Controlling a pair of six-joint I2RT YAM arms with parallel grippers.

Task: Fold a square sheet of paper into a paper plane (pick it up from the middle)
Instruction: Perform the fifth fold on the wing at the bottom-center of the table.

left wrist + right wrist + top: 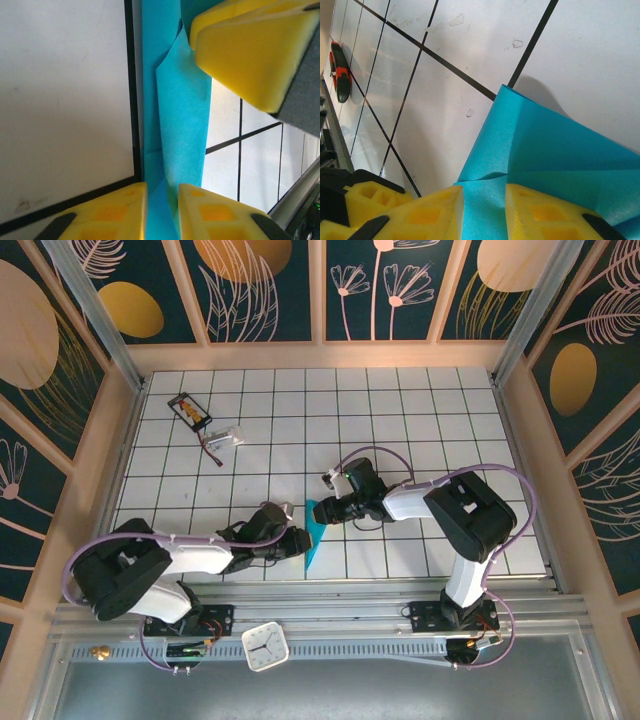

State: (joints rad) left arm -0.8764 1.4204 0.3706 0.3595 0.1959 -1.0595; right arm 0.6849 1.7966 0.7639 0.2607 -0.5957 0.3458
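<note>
Yellow fingers (115,212) of my left pincer (162,200) stand part open around the half-folded paper plane (182,115) on the bench (400,410), just beyond the clock (265,646). My right pincer (484,200) is closing on its far end, probably to hold the crease flat.

Left arm (195,560), right arm (415,502): white shells, black joint housings. Lilac cable (505,478) loops behind each hand. Left gripper (162,212), right gripper (484,212): yellow blocky fingers (430,215), square recesses moulded in, black wedge inserts at outer edges. Black bases (445,618), far back from hands.
</note>
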